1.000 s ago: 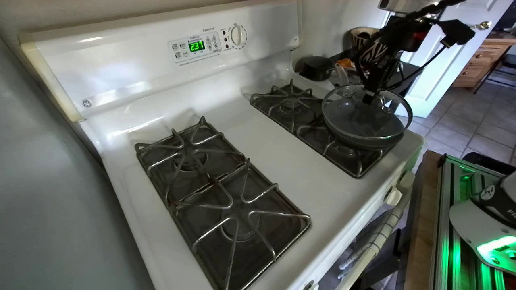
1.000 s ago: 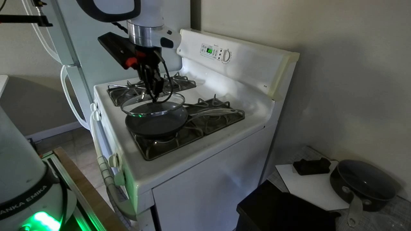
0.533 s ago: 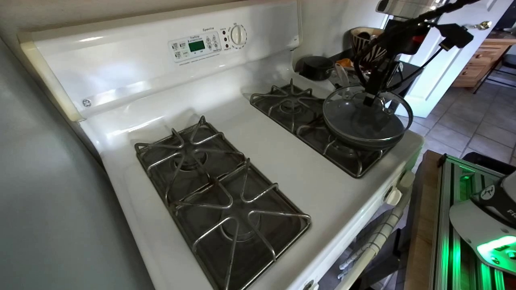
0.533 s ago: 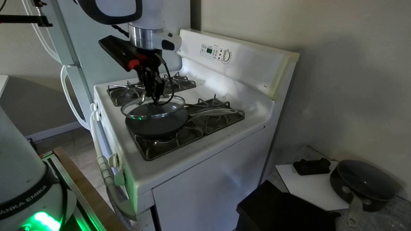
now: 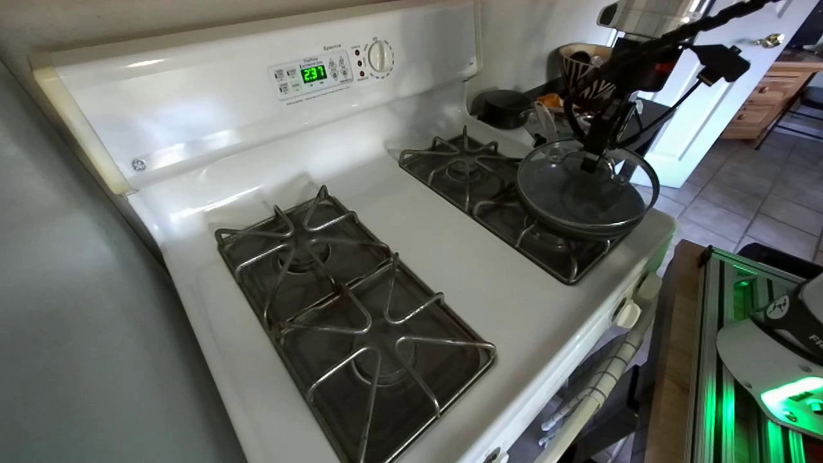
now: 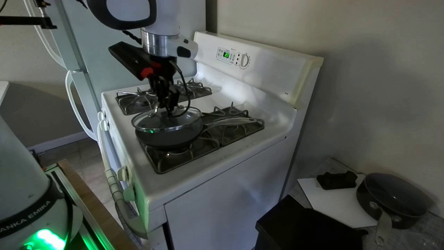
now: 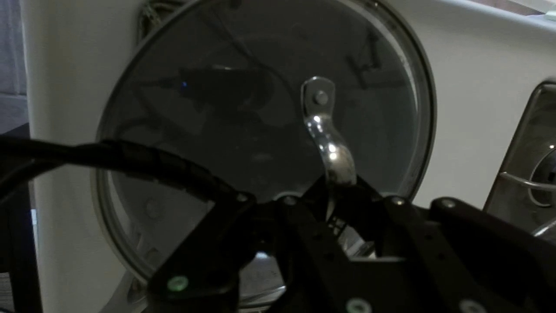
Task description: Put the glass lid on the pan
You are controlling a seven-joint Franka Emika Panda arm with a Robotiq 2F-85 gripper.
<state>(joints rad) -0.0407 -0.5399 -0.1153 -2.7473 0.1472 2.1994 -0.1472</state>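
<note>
The round glass lid (image 6: 147, 122) has a metal rim and a metal arched handle (image 7: 332, 150). My gripper (image 7: 334, 187) is shut on that handle; in both exterior views the gripper (image 5: 591, 159) (image 6: 170, 109) reaches down to the lid's middle. The dark pan (image 6: 170, 139) sits on a front burner, its handle (image 6: 230, 121) pointing to the stove's back. The lid (image 5: 553, 193) is over the pan, nearly level, its rim at or just above the pan's rim. I cannot tell whether they touch all round. The pan's inside shows dimly through the glass.
The burner grates (image 5: 379, 321) fill the stove's far half from the pan. The stove's back panel (image 6: 256, 66) rises behind. A pot (image 6: 392, 198), a white board (image 6: 340, 201) and a black box (image 6: 308, 225) are beside the stove. A towel hangs on the oven handle (image 5: 598, 386).
My gripper has moved down with the lid in its hold. The gap between lid and pan has shrunk, and the lid has shifted very slightly. The pan has not moved.
</note>
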